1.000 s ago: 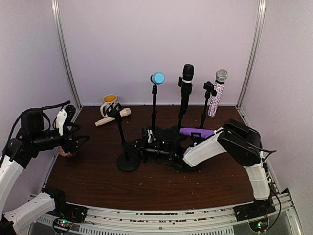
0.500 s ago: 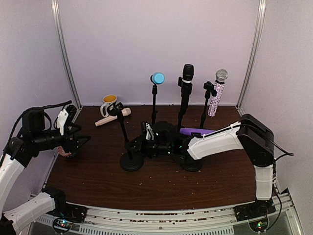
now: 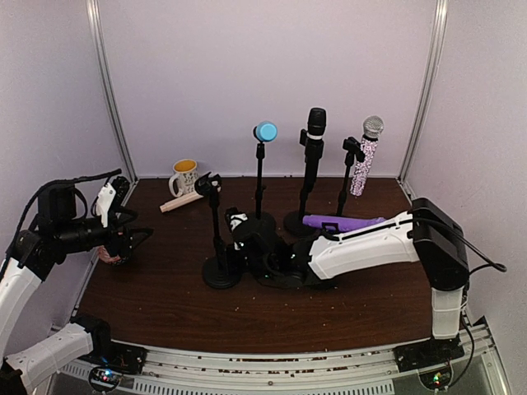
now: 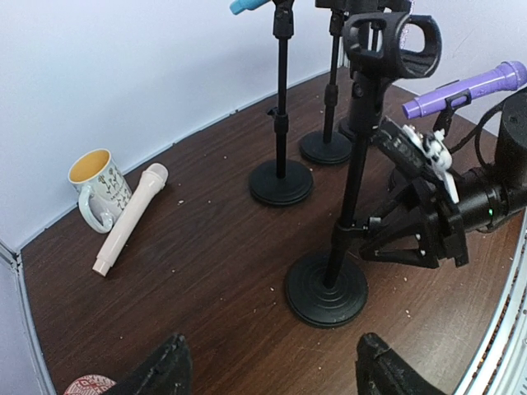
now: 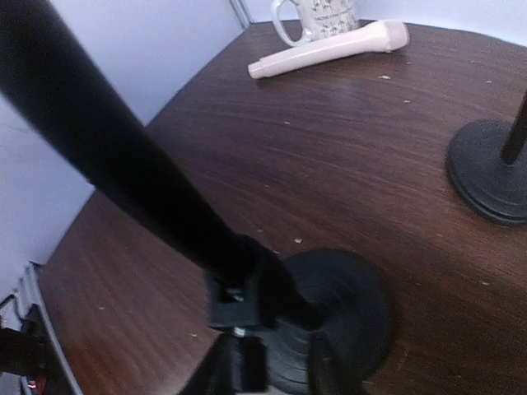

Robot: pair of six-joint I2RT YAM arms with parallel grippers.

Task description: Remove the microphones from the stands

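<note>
1. Microphone (image 4: 130,218), beige and slim, is lying flat on the table (image 4: 206,271) at the back left, just beside a cream mug (image 4: 95,185) with a yellow inside. It is resting well apart from the stand.
2. The stand (image 4: 350,189) is standing upright on its round base near the middle of the table, and the clip (image 4: 391,37) at its top is holding nothing.
3. The right gripper (image 4: 362,239) is reaching in low from the right, its fingers bracketing the collar on the lower part of the stand's pole. The jaws are sitting close together around it, but I cannot tell whether they are pressing on the pole or standing just off it.
4. The left gripper (image 4: 272,354) is hovering over the left side of the table, well apart from the stand, with its jaws spread wide and nothing between them.
5. Behind, three more stands are carrying a blue-headed microphone (image 3: 265,132), a black microphone (image 3: 316,123) and a glittery microphone (image 3: 366,160). A purple microphone (image 3: 338,222) is sitting lower, just behind the right arm.
</note>
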